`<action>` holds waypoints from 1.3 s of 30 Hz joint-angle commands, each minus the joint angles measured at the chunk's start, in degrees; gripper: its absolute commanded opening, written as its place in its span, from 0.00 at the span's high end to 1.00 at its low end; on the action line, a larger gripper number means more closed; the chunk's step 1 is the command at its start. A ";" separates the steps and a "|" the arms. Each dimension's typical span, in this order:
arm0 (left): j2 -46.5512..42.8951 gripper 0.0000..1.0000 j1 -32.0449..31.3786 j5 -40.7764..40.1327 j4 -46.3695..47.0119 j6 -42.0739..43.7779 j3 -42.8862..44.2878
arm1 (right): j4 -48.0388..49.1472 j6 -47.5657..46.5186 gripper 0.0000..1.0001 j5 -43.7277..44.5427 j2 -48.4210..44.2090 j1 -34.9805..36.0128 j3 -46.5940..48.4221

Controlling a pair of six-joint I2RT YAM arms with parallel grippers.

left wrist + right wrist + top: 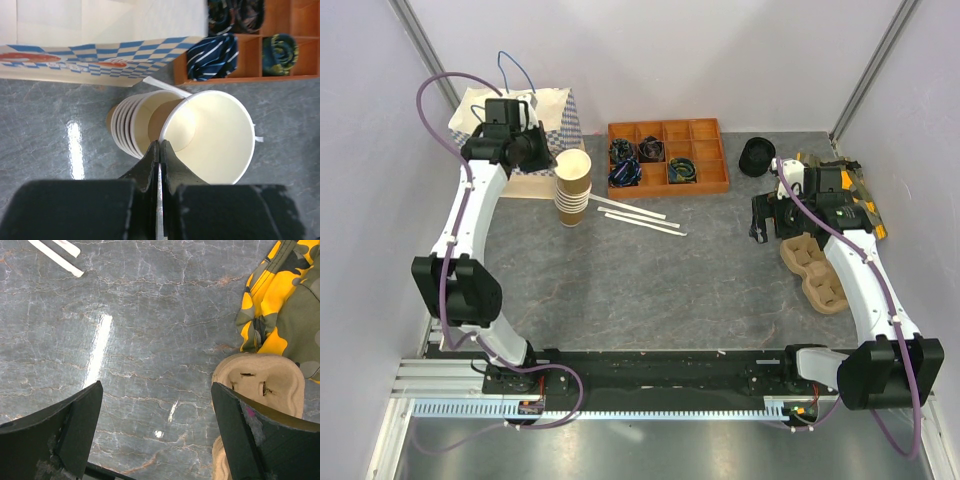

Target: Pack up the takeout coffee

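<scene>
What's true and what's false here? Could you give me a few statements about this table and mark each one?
1. The stack of paper cups has no lid on it. True.
2. The right gripper is holding the cardboard cup carrier. False: it is open and empty, with the carrier lying beside it.
3. The orange tray is split into compartments, some holding dark rolled items. True.
4. The left gripper has its fingers spread wide. False: they are pressed together at the rim of the top cup.
5. The black lids lie inside the orange tray. False: they sit on the table to its right.
</scene>
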 commanded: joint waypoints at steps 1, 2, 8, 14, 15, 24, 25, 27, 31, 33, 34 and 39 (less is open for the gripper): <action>-4.42 0.98 -0.12 2.94 -1.10 -1.93 5.05 | 0.68 0.03 0.02 -0.04 0.03 -0.16 3.03; -5.29 0.98 -0.12 3.29 -1.27 -1.49 5.32 | 0.60 0.03 0.02 -0.04 0.03 -0.16 3.12; -8.81 0.98 -0.12 4.69 -2.15 0.96 5.32 | 0.42 0.12 0.02 -0.75 0.47 -0.16 3.56; -13.91 0.98 -2.83 17.26 -2.42 7.19 -2.31 | -0.11 0.21 0.02 -2.85 0.47 -0.16 4.17; -14.52 0.98 -5.02 17.53 -2.33 8.08 -3.89 | -0.37 0.21 0.02 -3.38 0.47 -0.16 4.17; -16.90 0.98 -21.62 26.84 1.09 17.93 -20.68 | -1.69 -0.32 0.02 -5.93 0.55 -0.25 4.61; -16.38 0.98 -22.87 26.85 2.23 18.28 -21.91 | -1.86 -0.41 0.02 -5.93 0.73 -0.16 4.61; -13.84 0.98 -26.02 26.24 3.64 18.02 -22.89 | -2.57 -0.85 0.02 -5.93 0.64 -0.16 4.79; -10.14 0.97 -29.82 22.47 8.64 16.18 -24.91 | -3.19 -1.29 0.02 -5.14 0.20 -0.16 4.53; -8.21 0.97 -31.92 19.83 10.50 15.65 -25.09 | -3.27 -1.38 0.02 -4.71 0.03 -0.16 4.26; -7.59 0.97 -32.37 17.21 10.85 15.13 -25.26 | -3.27 -1.46 0.02 -4.53 -0.06 -0.16 4.00; -6.09 0.98 -34.48 9.80 14.27 14.60 -26.84 | -3.19 -1.55 0.02 -4.26 0.46 -0.16 3.91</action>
